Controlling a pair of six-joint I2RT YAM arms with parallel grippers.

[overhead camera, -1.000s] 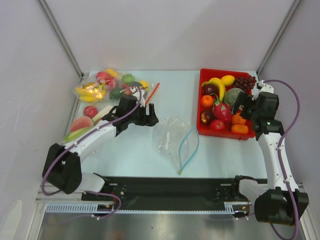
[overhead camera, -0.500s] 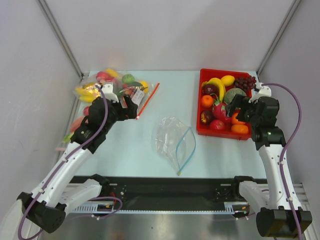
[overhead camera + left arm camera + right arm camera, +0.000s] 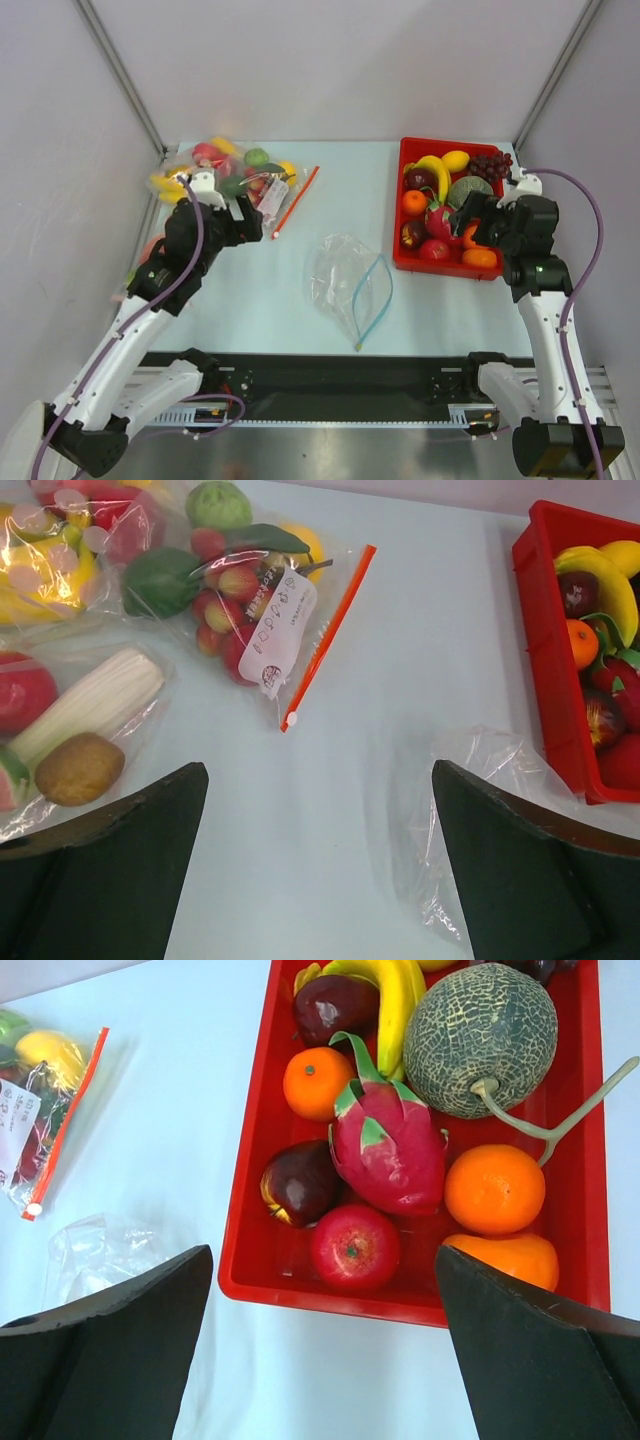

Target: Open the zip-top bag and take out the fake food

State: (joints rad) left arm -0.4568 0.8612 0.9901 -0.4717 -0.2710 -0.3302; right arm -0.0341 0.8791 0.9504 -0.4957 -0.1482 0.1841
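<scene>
Lying flat on the pale blue table [image 3: 270, 290], the clear crinkly plastic zip-top bag [image 3: 345, 280] with a blue-green strip is seen between the two arms, its mouth open. The round orange, red and dark purple plastic fruits [image 3: 352, 1248] are kept in the red plastic tray [image 3: 300, 1295]. The left claw [image 3: 245, 222] is spread wide over the table and the right claw [image 3: 468, 222] over the tray; nothing is gripped by either
</scene>
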